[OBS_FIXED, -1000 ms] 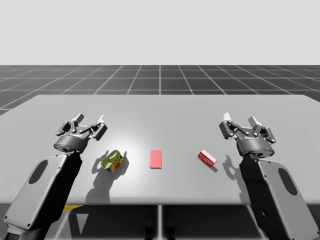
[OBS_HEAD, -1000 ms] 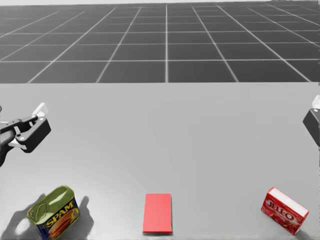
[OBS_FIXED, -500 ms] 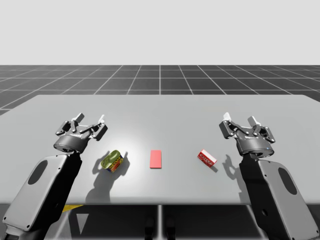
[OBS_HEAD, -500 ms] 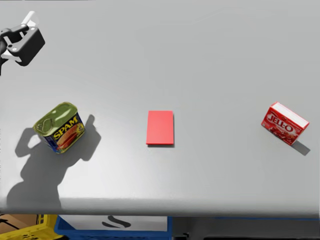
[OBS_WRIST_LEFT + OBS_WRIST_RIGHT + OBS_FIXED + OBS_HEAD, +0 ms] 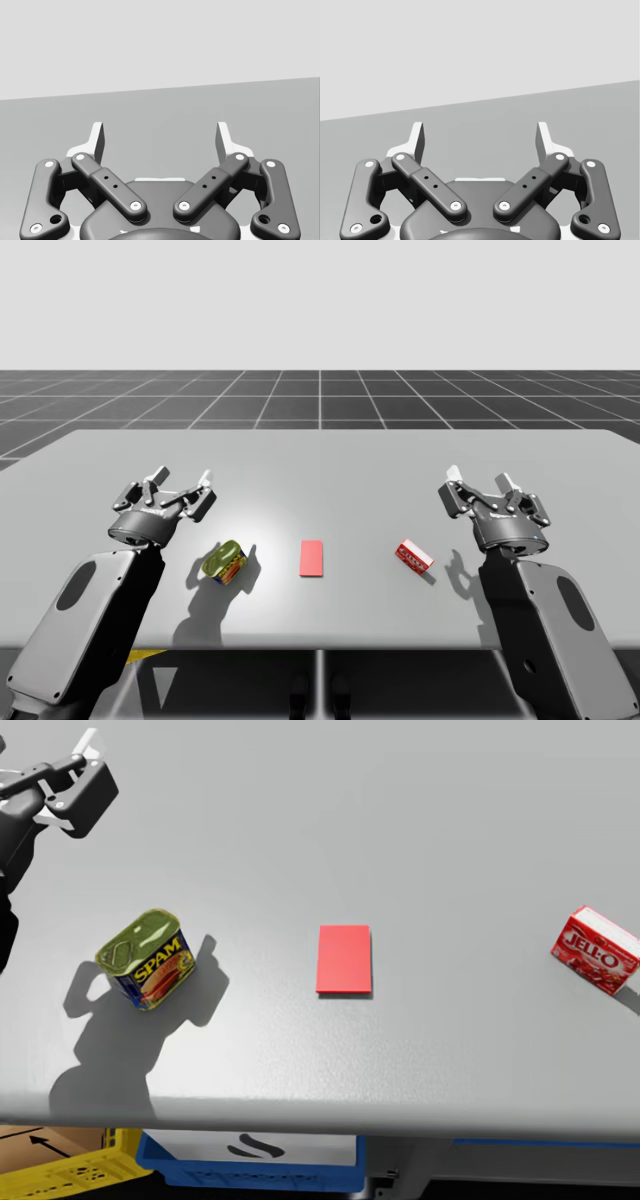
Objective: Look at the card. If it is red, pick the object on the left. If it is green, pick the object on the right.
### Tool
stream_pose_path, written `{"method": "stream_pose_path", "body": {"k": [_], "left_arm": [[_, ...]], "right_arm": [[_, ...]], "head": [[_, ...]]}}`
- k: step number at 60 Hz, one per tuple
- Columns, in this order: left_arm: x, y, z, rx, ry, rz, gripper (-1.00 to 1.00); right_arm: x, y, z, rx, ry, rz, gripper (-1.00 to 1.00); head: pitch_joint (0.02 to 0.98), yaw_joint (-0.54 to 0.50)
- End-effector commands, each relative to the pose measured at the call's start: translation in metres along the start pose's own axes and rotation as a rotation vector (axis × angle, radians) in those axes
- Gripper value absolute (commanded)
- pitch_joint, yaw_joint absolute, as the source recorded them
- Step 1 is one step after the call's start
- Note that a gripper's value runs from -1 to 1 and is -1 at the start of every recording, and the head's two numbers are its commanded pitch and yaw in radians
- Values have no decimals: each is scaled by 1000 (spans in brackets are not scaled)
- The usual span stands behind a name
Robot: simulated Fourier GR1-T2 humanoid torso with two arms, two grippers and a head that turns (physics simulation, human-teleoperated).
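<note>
A red card (image 5: 312,558) (image 5: 344,959) lies flat at the table's middle. To its left a green-topped tin can (image 5: 224,562) (image 5: 148,959) rests tilted. To its right sits a small red box (image 5: 414,556) (image 5: 600,949). My left gripper (image 5: 182,480) (image 5: 160,140) hovers open behind and left of the can, with nothing between its fingers. Behind and right of the box, my right gripper (image 5: 480,478) (image 5: 480,140) is open and holds nothing. In the head view an arm's gripper (image 5: 62,770) stands beyond the can, to its left.
The grey table (image 5: 320,460) stretches wide behind the objects. Its front edge (image 5: 320,1115) runs close below them. Under that edge stand a blue bin (image 5: 250,1160) and a yellow crate (image 5: 70,1175).
My head has turned down and a little left, so the whole head view has shifted. In the high view neither arm nor any object has visibly moved.
</note>
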Motion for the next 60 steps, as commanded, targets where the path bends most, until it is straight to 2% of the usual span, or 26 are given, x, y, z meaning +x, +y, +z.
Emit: {"method": "stream_pose_path", "body": {"k": [1, 22, 34, 40, 43, 47, 51, 52, 60], "left_arm": [[0, 0, 0, 0, 1, -1, -1000], [-1, 0, 0, 1, 5, -1, -1000], [0, -1, 0, -7, 7, 4, -1000], [3, -2, 3, -23, 20, 36, -1000], [4, -3, 7, -47, 45, 56, -1000], [4, -7, 17, -119, 110, 40, -1000], [6, -11, 28, -164, 126, 44, -1000], [8, -13, 36, -201, 138, 36, -1000], [15, -13, 65, -313, 168, -3, -1000]], "right_arm": [[-1, 0, 0, 3, 1, -1, -1000], [-2, 1, 0, 8, 5, -1, -1000], [-2, 1, -1, 9, 7, -2, -1000], [-3, 1, -1, 10, 11, -5, -1000], [-3, 1, -1, 9, 12, -4, -1000], [-4, 1, -1, 8, 16, -4, -1000], [-4, 1, -1, 7, 17, -6, -1000], [-4, 1, -1, 7, 17, -8, -1000], [-4, 1, 0, 7, 19, -11, -1000]], "head": [[917, 116], [901, 330], [893, 360], [885, 360], [879, 359], [872, 356], [870, 357], [870, 358], [867, 359]]}}
